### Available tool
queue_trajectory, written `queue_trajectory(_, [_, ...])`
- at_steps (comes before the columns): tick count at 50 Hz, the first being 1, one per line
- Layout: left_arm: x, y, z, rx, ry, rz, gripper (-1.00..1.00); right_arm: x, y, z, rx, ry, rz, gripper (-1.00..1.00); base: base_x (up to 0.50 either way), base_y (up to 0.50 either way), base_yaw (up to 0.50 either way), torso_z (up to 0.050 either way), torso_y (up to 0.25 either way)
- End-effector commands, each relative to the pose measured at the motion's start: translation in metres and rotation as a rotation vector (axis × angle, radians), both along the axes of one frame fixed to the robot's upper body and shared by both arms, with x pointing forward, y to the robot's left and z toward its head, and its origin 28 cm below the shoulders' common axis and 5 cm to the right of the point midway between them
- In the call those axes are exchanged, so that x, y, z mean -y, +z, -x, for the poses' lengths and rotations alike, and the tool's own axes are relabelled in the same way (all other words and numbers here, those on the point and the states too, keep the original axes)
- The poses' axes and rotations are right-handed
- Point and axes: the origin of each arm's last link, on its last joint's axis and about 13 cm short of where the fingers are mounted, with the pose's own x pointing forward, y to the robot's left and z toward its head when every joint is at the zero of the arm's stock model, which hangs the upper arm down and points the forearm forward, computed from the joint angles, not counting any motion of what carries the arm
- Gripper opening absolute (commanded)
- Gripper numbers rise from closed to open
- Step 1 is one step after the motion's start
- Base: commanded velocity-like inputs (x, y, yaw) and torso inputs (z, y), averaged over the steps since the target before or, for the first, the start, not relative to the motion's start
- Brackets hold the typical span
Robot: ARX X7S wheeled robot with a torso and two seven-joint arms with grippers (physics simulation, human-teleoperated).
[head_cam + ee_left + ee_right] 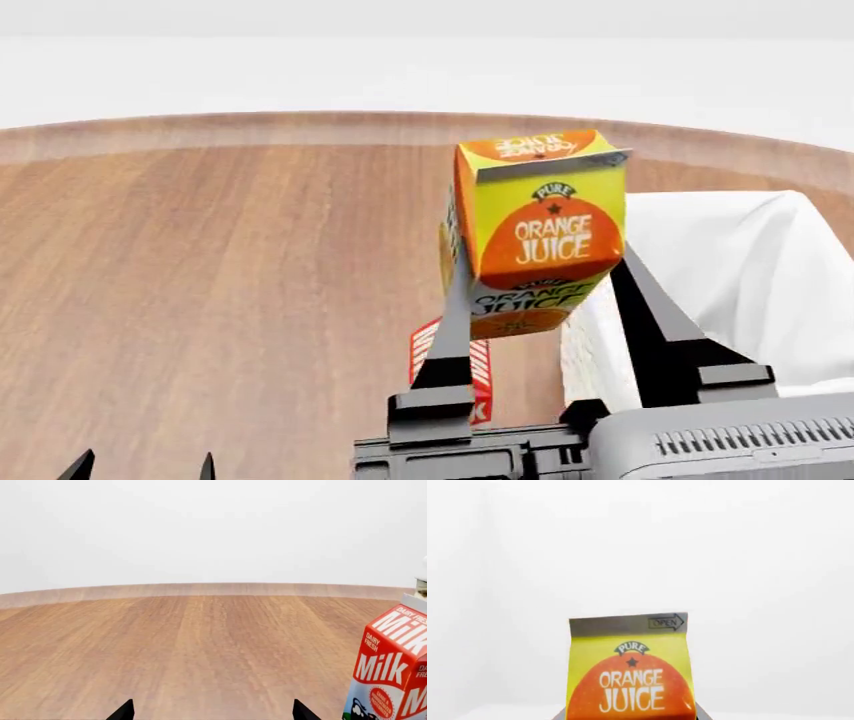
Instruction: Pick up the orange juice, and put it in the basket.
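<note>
Left gripper [143, 467]: nearest, low over the table [200, 280]; its two dark fingertips [124, 712] stand apart with bare wood between them.
Right gripper [541, 285]: raised, its two long dark fingers [447, 340] clamped on either side of the juice [537, 230].
Juice: held off the table, tilted, its label facing the robot; it hangs just beside the basket's [587, 350] near left edge, not inside it.
Milk [447, 365]: stands on the table under the raised carton, mostly hidden by the right gripper.
Basket: at the right, white liner [747, 270] folded over the rim.
Table: round, wooden, its far edge against a white wall.
</note>
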Motion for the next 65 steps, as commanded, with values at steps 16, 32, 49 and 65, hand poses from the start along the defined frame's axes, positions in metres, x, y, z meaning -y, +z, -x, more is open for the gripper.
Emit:
queue_trajectory(16, [0.0, 0.0, 0.0, 0.0, 0.0, 0.0, 1.0, 0.022, 0.004, -0.016, 0.03, -0.107, 0.0, -1.0, 0.0, 0.0, 0.0, 0.0, 0.001])
queue_trajectory(32, [0.0, 0.0, 0.0, 0.0, 0.0, 0.0, 1.0, 0.035, 0.0, -0.021, 0.019, -0.164, -0.012, -1.0, 0.0, 0.0, 0.0, 0.0, 0.001])
queue_trajectory(49, [0.0, 0.0, 0.0, 0.0, 0.0, 0.0, 1.0, 0.047, -0.004, -0.027, 0.007, -0.22, -0.007, -1.0, 0.0, 0.0, 0.0, 0.001, 0.001])
queue_trajectory(65, [0.0, 0.0, 0.0, 0.0, 0.0, 0.0, 1.0, 0.05, -0.01, -0.046, -0.024, -0.254, 0.019, -1.0, 0.0, 0.0, 0.0, 0.0, 0.001])
